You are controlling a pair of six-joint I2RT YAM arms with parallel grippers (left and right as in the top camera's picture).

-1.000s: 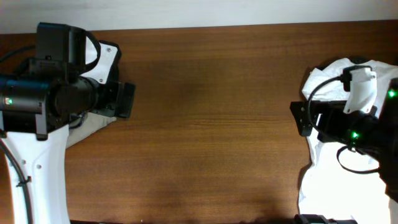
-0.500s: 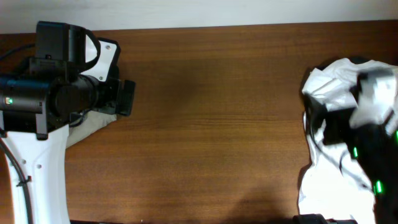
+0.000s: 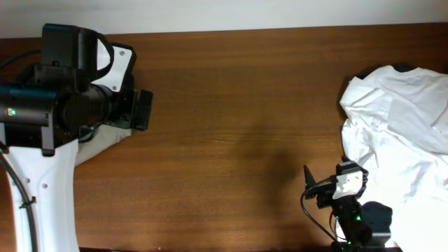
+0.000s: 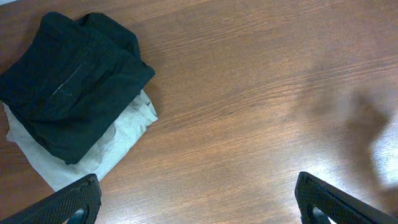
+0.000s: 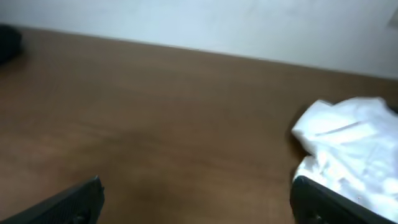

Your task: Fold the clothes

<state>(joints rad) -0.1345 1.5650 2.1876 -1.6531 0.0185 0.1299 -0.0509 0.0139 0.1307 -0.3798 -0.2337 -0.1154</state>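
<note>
A folded black garment (image 4: 68,93) lies on a khaki-beige garment (image 4: 109,152) in the left wrist view. In the overhead view the left arm hides most of this pile; only a khaki corner (image 3: 105,143) shows. A crumpled white shirt (image 3: 399,119) lies at the table's right edge and also shows in the right wrist view (image 5: 354,149). My left gripper (image 3: 142,110) is open and empty, hovering right of the pile (image 4: 199,208). My right gripper (image 3: 316,190) is open and empty, low near the front edge and left of the shirt (image 5: 199,205).
The brown wooden table (image 3: 238,105) runs between the pile and the shirt. A pale wall (image 5: 249,25) stands behind its far edge. The right arm's base (image 3: 360,227) sits at the front edge, touching the shirt's lower part.
My right arm has swung off the white shirt and down to the table's front edge, uncovering the shirt. The left arm has not moved.
</note>
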